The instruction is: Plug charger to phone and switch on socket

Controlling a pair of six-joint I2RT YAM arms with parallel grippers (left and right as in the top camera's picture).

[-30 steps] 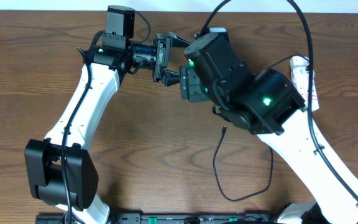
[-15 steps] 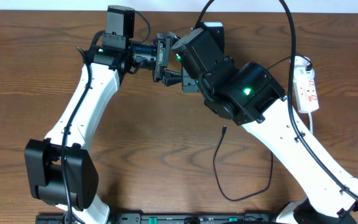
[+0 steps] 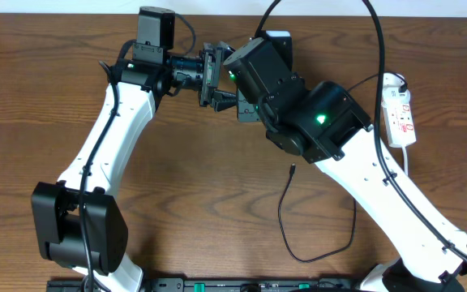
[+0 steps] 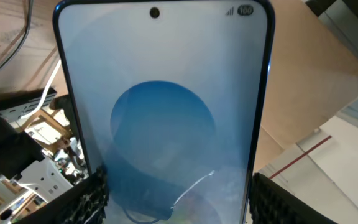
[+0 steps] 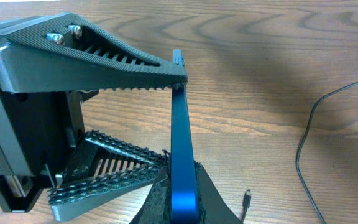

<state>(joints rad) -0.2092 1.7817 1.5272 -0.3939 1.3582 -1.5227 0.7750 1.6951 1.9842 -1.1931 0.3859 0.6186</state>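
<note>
Phone [image 5: 180, 124] held edge-up over desk [image 5: 272, 93] at 12 o'clock in overhead, L claw [image 4: 176, 199] clamped across its sides, R claw [image 5: 182, 202] pinched shut on its faces; stiff, light, slick glass, prob. best gripped by rims.

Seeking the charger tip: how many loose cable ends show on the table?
1: the small black plug of the thin black cable lies on the brown wooden table beside the right arm; others may be hidden.

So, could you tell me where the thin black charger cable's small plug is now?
The small plug lies loose on the wooden table, right of centre in the overhead view, just below the right arm's black green-lit housing.
</note>
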